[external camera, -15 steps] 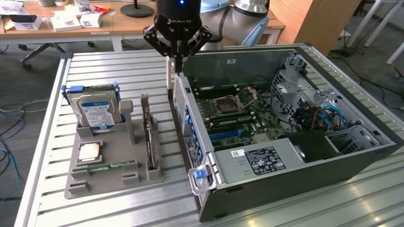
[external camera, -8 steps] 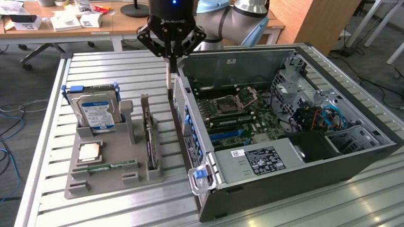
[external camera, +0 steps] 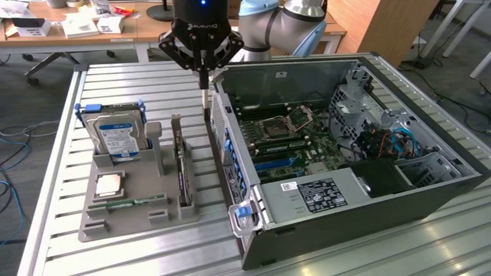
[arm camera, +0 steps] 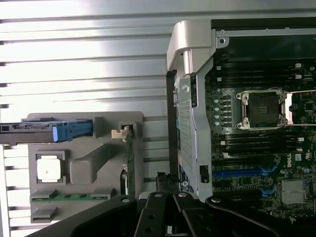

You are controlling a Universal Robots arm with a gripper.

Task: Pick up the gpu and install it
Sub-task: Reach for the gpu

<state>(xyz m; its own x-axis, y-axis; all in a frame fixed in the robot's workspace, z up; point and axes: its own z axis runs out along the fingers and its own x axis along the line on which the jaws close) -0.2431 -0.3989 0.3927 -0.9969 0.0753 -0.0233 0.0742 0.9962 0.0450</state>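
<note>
Supporting all items is one slatted pale-metal worktop (external camera: 130, 80), with grey flooring around it. Loose cables (external camera: 15, 135) lie on the floor off the exterior view's left, and wooden desks (external camera: 146, 26) carrying boxes and papers stand behind the arm. Count on the worktop: one grey holder (external camera: 115, 227) and one open computer case (external camera: 368, 218), set just beside each other with a narrow gap between. The holder carries one hard drive (external camera: 119, 135) in a blue caddy, one processor (external camera: 110, 184), one green RAM stick (external camera: 130, 203) and one gpu (external camera: 181, 167). The case lies on its side with the panel off and one motherboard (external camera: 284, 138) exposed. One end effector (external camera: 204, 100) hangs over the gap, fingers clenched together and pointing down, with nothing seen between them. It sits close to the case's upper edge. The gpu stands on edge in its holder slot, below the end effector and slightly toward the exterior view's left. Its pale bracket end is the farther end, and it is clear of the fingers. The hard drive stands farther off on that same side. The motherboard lies below, toward the exterior view's right.
</note>
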